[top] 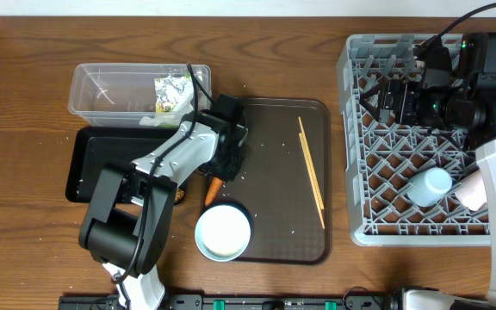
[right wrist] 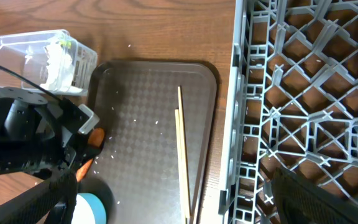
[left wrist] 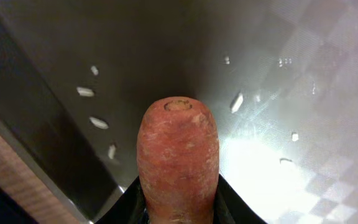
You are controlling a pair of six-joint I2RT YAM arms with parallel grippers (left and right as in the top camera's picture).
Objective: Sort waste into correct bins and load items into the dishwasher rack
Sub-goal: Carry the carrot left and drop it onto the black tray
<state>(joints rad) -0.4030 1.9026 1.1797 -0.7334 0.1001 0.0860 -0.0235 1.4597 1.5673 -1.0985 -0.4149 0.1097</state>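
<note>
The left hand (left wrist: 179, 208) is closed snugly around the small orange carrot (left wrist: 178, 146), with one black finger on each side of its lower end. The carrot is at the left edge of the big brown serving tray (top: 274, 129). Loose white rice (left wrist: 84, 92) lies on the tray around it. It is hard to tell whether the carrot is lifted off the tray.

The carrot is round and smooth, and the hand holds only one end. If the arm swings fast, the carrot could slip out and roll onto the wooden desk (top: 24, 103).

The two bins sit close together. The clear plastic tub (top: 89, 90) has the yellow-green and silver snack wrapper (top: 172, 90) in it. The carrot is food, so it probably belongs in the shallow shiny black tray (top: 102, 155) right beside the tub. If it is dropped too far over, it lands in the wrong bin. If it is carried too low, it could bump the brown tray's rim or the tub's wall.

The right hand (top: 390, 96) hovers over the large grey plastic dishwasher rack (top: 356, 172), well apart from all this. The pictures do not show how far open it is.
</note>
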